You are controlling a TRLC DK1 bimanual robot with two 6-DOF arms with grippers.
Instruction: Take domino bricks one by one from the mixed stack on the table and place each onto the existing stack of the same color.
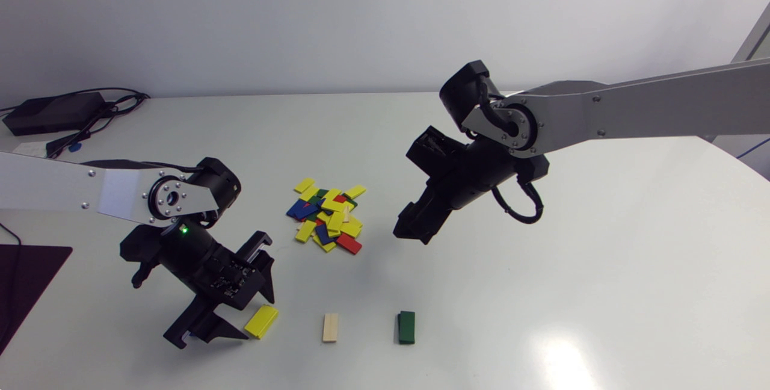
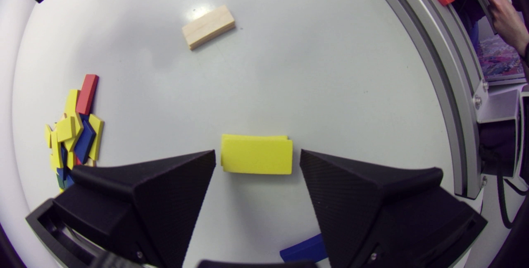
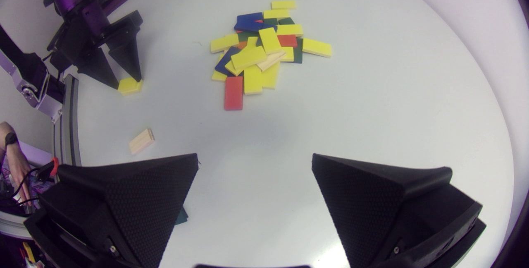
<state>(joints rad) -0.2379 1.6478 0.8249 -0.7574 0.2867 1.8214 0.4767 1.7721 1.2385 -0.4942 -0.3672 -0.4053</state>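
The left arm [image 1: 90, 188] holds its jaws pointing down at the counter [image 1: 541, 227]. The left jaws stand open with the yellow stack [image 2: 256, 154] lying flat between their tips. A narrow strip of bare counter shows on each side of the stack, so neither finger grips it. A blue brick [image 2: 303, 249] lies partly hidden under one finger, back towards the base of the jaws. Ahead of the left jaws, well apart from them, lies the wood-coloured stack [image 2: 208, 26]. Off to one side of them sits the mixed pile [image 2: 74, 131], with a red brick [image 2: 86, 93] at its near edge.

The right arm [image 1: 631, 107] holds its jaws above the counter. The right jaws are spread wide and have hold of nothing. Well ahead of them lies the mixed pile, mostly yellow with blue, red, green and wood-coloured bricks. The red brick is the piece of the pile closest to the right jaws. The green stack [image 1: 406, 327] lies just beside one finger of the right jaws, mostly hidden in the right wrist view.
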